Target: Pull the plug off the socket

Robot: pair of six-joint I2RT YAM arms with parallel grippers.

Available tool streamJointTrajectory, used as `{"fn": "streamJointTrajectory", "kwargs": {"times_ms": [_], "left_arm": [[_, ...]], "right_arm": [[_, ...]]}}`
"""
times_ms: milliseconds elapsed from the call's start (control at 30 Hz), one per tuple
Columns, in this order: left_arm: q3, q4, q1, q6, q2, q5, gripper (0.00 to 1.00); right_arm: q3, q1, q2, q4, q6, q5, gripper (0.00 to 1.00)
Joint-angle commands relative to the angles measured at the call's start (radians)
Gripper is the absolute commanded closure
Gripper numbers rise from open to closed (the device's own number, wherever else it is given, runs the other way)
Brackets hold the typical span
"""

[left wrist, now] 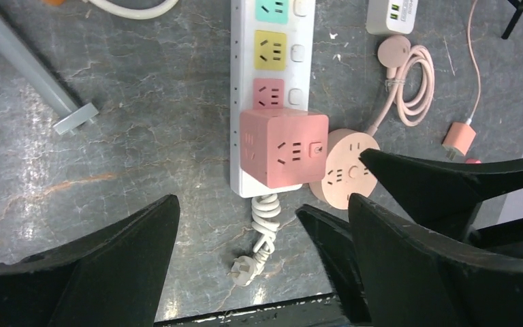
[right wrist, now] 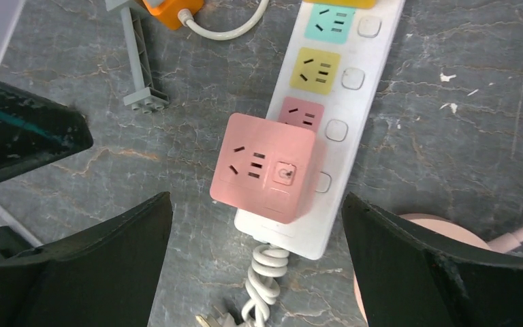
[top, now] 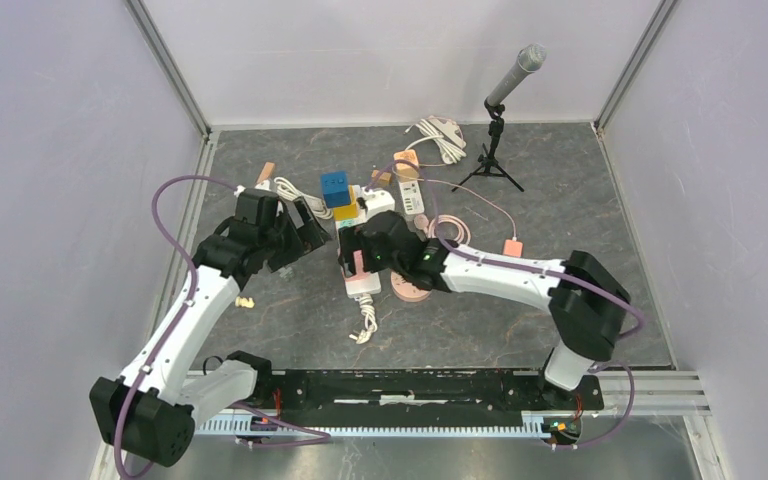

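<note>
While the right gripper [right wrist: 256,199] hangs with its two fingers spread wide and nothing between the pads, the pink cube plug [right wrist: 262,167] sits straight below the gap, apart from both fingers. The plug is seated on the end of the white power strip [right wrist: 381,68] nearest the wrist. Past the fingertips, the strip runs away from the hand, showing a pink, a yellow and a teal outlet in a row, each with a switch beside it. On the wrist side of the plug, a coiled white cord [right wrist: 264,279] leaves the strip's end and lies on the grey table [right wrist: 463,136]. The left gripper [left wrist: 264,201] is likewise wide and holds nothing. From its wrist view the plug lies just ahead of its fingertips and between them, with a round pink socket [left wrist: 346,167] touching or just beside the plug on the right-finger side. The right gripper's dark fingers reach in over that round socket.
</note>
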State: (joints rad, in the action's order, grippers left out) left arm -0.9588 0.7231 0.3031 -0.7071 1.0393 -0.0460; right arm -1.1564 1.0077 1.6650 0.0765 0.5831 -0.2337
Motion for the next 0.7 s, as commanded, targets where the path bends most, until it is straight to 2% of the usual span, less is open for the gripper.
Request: {"fn": "streamJointTrajectory", "kwargs": {"times_ms": [0,167,300,500,600,667], "left_arm": [[0.027,-0.008,-0.005,-0.056,-0.042,0.073,0.0],[0.06,0.001,-0.005,-0.063,-0.067,0.085,0.0],[0.079,0.0,-0.005,-0.061,-0.068,0.109,0.0],[0.103,-0.059,-0.006,-0.073,-0.053,0.147,0.0],[0.13,-0.127,-0.006,-0.073,-0.05,0.141,0.1],[0.142,-0.169,-0.005,-0.08,-0.035,0.151,0.13]], "right_arm": [[-0.098,0.042,0.083,0.057,0.042,-0.15,0.02],[-0.149,0.058,0.16,0.077,0.07,-0.17,0.03],[-0.192,0.065,0.218,0.087,0.071,-0.158,0.1],[-0.239,0.065,0.271,0.128,0.049,-0.235,0.19],[-0.242,0.065,0.283,0.106,0.0,-0.246,0.22],[-0.263,0.064,0.289,0.131,-0.022,-0.237,0.32]]}}
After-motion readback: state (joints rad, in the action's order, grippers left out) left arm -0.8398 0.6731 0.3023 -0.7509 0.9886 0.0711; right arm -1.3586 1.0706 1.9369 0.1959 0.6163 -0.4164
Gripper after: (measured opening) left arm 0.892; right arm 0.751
